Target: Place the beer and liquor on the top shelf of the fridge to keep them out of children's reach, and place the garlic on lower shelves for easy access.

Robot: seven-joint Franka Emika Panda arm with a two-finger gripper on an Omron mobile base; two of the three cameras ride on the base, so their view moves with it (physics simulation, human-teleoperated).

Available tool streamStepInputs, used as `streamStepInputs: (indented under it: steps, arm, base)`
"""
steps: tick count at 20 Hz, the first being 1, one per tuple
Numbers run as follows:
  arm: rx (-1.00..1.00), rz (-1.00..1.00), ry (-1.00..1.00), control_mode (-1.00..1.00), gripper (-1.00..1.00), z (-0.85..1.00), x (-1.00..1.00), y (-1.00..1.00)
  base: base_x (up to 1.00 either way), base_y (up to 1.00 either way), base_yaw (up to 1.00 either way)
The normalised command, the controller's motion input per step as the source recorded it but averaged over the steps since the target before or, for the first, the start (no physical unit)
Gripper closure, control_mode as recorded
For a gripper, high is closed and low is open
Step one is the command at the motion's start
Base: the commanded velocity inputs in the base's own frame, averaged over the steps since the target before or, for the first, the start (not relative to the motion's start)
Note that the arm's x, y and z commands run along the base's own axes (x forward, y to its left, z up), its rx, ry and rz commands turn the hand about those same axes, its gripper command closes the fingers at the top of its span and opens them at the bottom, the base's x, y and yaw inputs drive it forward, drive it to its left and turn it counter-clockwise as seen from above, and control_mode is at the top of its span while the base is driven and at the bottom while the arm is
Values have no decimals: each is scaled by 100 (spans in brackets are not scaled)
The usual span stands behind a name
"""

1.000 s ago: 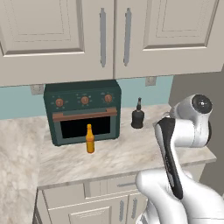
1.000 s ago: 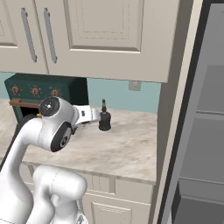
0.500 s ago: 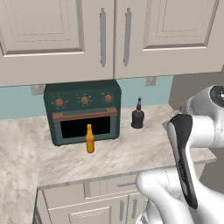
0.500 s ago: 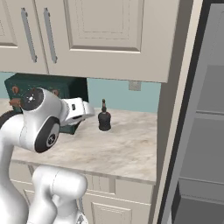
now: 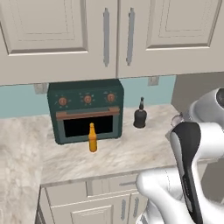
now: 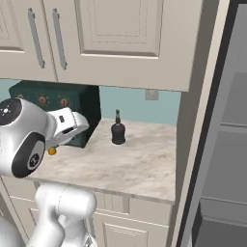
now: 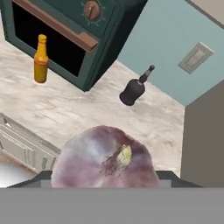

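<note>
Jaws: we read them as grasping the garlic (image 7: 106, 164), which sits close up at 6 o'clock in the hand view; fingertips hidden behind it.

Liquor (image 7: 133, 90): upright on the counter (image 7: 78, 109), at 12 o'clock of the bulb.

Beer (image 7: 40, 60): at 10 o'clock, before the oven (image 7: 74, 30).

Fridge (image 6: 226, 144): at 3 o'clock in the right base view.

Risk: we judge the bulb may slip or strike the fridge frame during the swing.
</note>
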Motion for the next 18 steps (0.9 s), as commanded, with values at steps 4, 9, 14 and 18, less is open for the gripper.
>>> streamStepInputs:
  steps: [4, 9, 14, 18]
  arm:
    - [0, 0, 0, 100, 100, 0, 0, 0]
    - [0, 0, 0, 100, 100, 0, 0, 0]
    - [0, 0, 0, 100, 100, 0, 0, 0]
    - [0, 0, 0, 100, 100, 0, 0, 0]
  base:
    - [-60, -3, 3]
    - [-84, -32, -9]
    - [-38, -50, -32]
    - [0, -73, -35]
